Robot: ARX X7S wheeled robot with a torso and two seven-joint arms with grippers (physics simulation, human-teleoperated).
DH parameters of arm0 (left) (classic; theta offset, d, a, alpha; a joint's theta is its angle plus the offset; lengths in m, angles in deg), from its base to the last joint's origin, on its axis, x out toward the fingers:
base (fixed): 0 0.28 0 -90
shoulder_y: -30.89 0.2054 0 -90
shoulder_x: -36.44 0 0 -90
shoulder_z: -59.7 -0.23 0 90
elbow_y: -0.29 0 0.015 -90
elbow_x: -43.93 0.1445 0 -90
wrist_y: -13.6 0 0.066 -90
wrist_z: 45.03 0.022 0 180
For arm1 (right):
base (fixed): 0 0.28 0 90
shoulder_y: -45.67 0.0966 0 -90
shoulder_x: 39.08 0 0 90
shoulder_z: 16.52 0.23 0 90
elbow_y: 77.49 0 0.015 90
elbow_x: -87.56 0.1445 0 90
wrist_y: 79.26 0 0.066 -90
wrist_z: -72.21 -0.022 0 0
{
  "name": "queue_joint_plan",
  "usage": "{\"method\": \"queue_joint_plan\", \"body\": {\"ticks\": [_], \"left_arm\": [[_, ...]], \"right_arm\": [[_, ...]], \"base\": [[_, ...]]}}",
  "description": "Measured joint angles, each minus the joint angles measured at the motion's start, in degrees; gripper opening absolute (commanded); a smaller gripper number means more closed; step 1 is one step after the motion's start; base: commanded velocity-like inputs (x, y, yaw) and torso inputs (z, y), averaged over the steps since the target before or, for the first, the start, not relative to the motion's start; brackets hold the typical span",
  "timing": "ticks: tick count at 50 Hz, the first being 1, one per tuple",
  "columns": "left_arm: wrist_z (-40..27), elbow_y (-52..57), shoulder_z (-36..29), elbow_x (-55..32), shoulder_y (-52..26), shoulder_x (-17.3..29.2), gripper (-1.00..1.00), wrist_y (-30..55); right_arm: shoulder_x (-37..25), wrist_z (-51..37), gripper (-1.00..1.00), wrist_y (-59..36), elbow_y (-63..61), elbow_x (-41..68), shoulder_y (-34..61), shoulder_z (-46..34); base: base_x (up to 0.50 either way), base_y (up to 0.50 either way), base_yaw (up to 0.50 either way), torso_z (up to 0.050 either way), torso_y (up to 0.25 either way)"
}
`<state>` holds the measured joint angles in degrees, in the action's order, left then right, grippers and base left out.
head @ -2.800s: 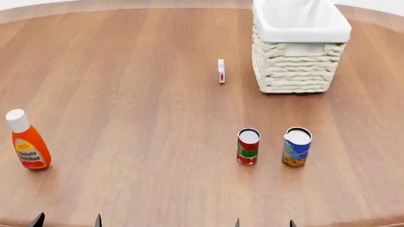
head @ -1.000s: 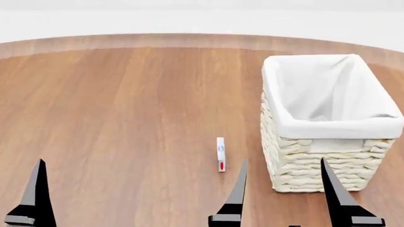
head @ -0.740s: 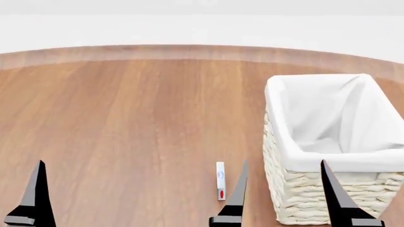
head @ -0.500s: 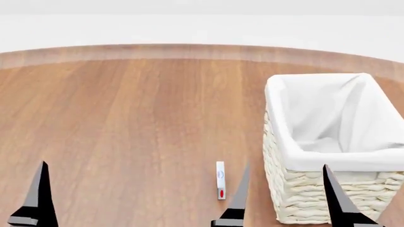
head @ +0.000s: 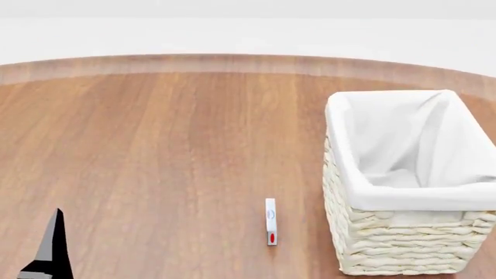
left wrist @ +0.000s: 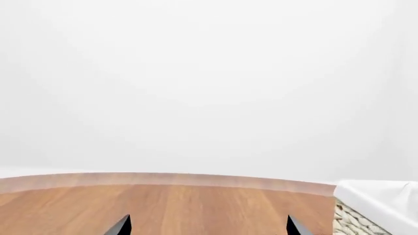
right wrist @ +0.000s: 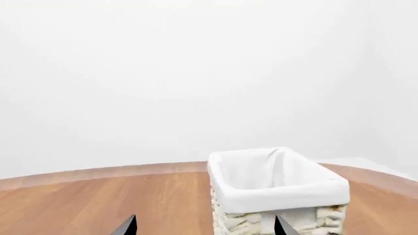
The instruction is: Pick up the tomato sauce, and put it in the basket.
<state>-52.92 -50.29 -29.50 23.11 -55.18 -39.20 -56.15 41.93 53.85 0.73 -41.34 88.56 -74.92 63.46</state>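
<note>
The tomato sauce can is out of view in all three views. The cream wicker basket point(head: 403, 244) with a white cloth lining stands at the right of the wooden table; it looks empty. It also shows in the right wrist view point(right wrist: 277, 188), just ahead of my right gripper point(right wrist: 205, 227), which is open and empty. My left gripper point(left wrist: 207, 227) is open and empty over bare wood, with a corner of the basket point(left wrist: 379, 203) beside it. In the head view only one left fingertip point(head: 53, 247) shows at the lower left; the right gripper is out of that view.
A small white box with a red mark point(head: 270, 228) stands on the table just left of the basket. The round table's far edge point(head: 232, 63) curves across the back, with a white wall behind it.
The head view tilted up, so the cans and the ketchup bottle left it. In the last half second the right gripper's fingertips dropped out of the head view and the left fingertip sank lower.
</note>
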Motion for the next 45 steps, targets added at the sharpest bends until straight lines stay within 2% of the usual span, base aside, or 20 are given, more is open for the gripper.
{"method": "queue_joint_plan", "body": {"ticks": [4,10,24,45], "left_arm": [[0.11,-0.88,0.0,-0.09,0.16,0.09,1.0,-0.74],[0.14,-1.74,-0.02,-0.14,0.45,0.3,1.0,-1.61],[0.11,-3.71,-0.26,-0.59,0.27,0.4,1.0,-2.73],[-0.96,-3.3,-1.85,-0.09,0.64,0.85,1.0,-2.96]], "right_arm": [[-0.87,-2.77,1.0,6.18,2.22,-0.97,-4.7,-1.16],[-5.47,-10.5,1.0,14.01,6.29,-2.89,-9.02,-6.06],[-15.66,-27.64,1.0,27.84,16.15,-7.49,-12.26,-19.34],[-17.81,-35.66,1.0,41.59,33.79,-7.29,-9.73,-27.98]], "base": [[0.0,0.0,0.0,0.0,0.0],[0.0,0.0,0.0,0.0,0.0],[0.0,0.0,0.0,0.0,0.0],[0.0,0.0,0.0,0.0,0.0]]}}
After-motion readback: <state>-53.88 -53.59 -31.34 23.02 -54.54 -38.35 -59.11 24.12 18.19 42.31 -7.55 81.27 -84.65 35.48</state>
